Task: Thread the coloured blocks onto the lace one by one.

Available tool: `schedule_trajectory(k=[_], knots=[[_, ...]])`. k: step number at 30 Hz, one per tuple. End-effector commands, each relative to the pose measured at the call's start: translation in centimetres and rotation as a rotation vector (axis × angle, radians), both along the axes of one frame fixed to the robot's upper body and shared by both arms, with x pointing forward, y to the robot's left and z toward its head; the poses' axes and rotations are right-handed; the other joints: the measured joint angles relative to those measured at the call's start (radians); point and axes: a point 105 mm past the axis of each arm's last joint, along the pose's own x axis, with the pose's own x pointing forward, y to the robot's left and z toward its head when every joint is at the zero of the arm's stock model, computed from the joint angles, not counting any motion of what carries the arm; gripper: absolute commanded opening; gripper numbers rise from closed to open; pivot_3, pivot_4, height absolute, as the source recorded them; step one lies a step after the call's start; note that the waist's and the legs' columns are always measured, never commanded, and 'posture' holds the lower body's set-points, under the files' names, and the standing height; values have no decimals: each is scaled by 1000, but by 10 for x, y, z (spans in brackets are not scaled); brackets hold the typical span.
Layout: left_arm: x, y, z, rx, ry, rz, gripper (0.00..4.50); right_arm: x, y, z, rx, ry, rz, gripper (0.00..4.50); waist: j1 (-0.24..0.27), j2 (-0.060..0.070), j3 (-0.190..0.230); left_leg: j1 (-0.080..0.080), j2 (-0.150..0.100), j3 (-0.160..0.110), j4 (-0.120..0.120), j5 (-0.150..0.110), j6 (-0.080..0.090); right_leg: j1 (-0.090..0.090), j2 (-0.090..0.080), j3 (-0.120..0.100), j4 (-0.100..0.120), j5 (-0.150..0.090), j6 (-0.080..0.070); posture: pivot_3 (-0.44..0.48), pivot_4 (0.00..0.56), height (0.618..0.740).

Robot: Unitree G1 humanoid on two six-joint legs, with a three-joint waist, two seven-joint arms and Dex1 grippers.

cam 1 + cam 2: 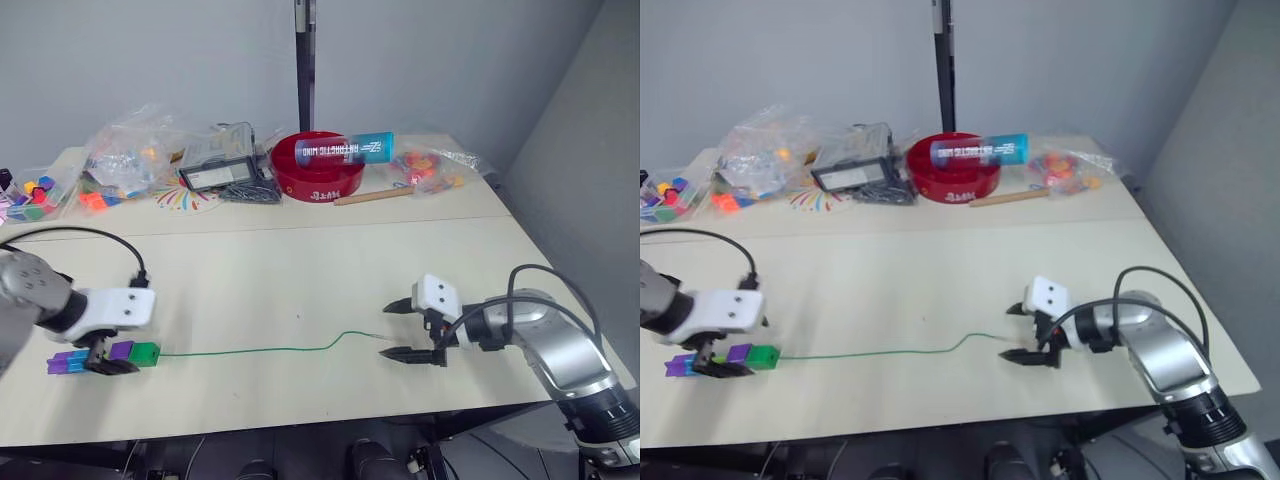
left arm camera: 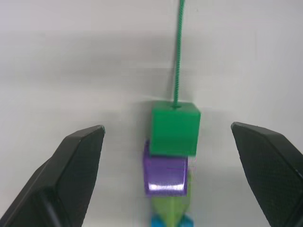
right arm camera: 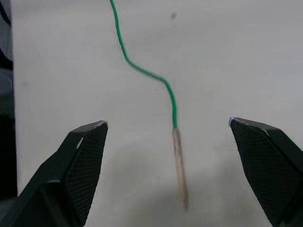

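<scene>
Left eye view: the lace (image 1: 260, 351) is lying across the bench (image 1: 300, 270), coloured blocks (image 1: 105, 355) strung at its 9 o'clock end.

Left wrist view: the left tool (image 2: 173, 179) is gaping wide around the blocks.

Right wrist view: the right tool (image 3: 175, 175) is spreading wide around the lace's pale tip (image 3: 179, 168).

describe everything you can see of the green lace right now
The lace is a thin green twisted string lying flat on the pale table, gently waved. Its pale stiff tip rests between the open fingers of the right gripper, untouched. Its other end enters the dark green block, which heads a row of threaded blocks between the open left gripper's fingers.
</scene>
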Motion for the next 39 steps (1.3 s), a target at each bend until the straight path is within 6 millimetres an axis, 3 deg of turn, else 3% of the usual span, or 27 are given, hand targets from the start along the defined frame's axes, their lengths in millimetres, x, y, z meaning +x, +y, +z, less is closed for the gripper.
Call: schedule_trajectory(k=[1, 3, 6, 12, 19, 28, 39], knots=[[-8, 0, 26, -108, -60, 48, 4500, -9, 1, 20, 92, -23, -5, 4440, 4, 0, 0, 0, 0, 0, 0, 0, 0, 0, 0, 0, 0, 0, 0, 0, 150, 731], [-19, -3, 38, -301, -142, 111, 4500, -14, -4, 28, 166, -31, -63, 4440, 6, 0, 0, -3, 0, 0, 0, 0, 0, -2, 0, -1, 0, 0, 0, 0, 150, 731], [-34, 12, 31, -556, -336, 289, 4500, -15, -14, 30, 234, -43, -185, 4440, 3, 3, 0, -4, 0, 0, 0, 0, 0, -3, -2, -2, 0, 0, 0, 0, 150, 731], [-64, 27, 1, -735, -515, 482, 4500, -17, -28, 11, 294, -36, -377, 4440, 12, -7, 0, -4, 0, -1, 0, 0, -1, -2, -2, -3, 0, 1, -1, 0, 150, 731], [-83, 37, -17, -757, -594, 602, 4500, -23, -52, -13, 303, -17, -516, 4440, 29, -9, 0, 9, -2, -1, 0, 0, -2, 12, -4, -3, -3, -4, 7, 0, 150, 731], [-91, 49, -46, -777, -584, 730, 4500, -28, -90, -32, 248, -8, -597, 4440, 27, -9, 0, 9, -2, 1, 0, 0, -2, 13, -4, -2, -5, -4, 9, 0, 150, 731], [-84, 46, -48, -778, -507, 686, 4500, -35, -95, -44, 250, 9, -611, 4440, 27, -10, 0, 9, -2, 1, 0, 0, -2, 13, -4, -2, -6, -5, 9, 0, 150, 731]])
